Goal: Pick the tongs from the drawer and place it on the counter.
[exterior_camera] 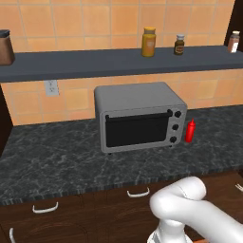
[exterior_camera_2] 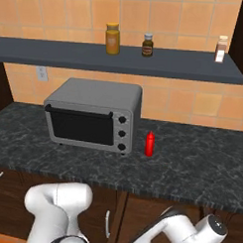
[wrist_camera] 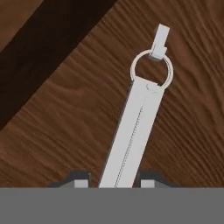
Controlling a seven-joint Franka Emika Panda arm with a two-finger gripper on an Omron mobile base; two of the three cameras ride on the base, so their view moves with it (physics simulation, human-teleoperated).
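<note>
So, the tongs (wrist_camera: 133,131) are seen lying flat on the wooden floor of the drawer (wrist_camera: 57,122) in the hand view, ring end pointed away and the long shaft running down between the two fingertips of the claw (wrist_camera: 111,181). The fingertips (wrist_camera: 78,180) are set apart, one on each side of the shaft, and no contact can be made out yet, so nothing is clamped.

Probably the grasp is what's being lined up. The shaft is tilted a bit relative to the claw, so the wrist would be better squared up first, then lowered until the pads sit beside the metal rather than above it. The squeeze should be taken across the narrow width, since a thin flat piece gets flicked sideways easily.

The lift should be kept straight up to clear the drawer front before anything is swung toward the tabletop (exterior_camera: 52,152), where open room is seen left of the oven (exterior_camera: 140,116).
</note>
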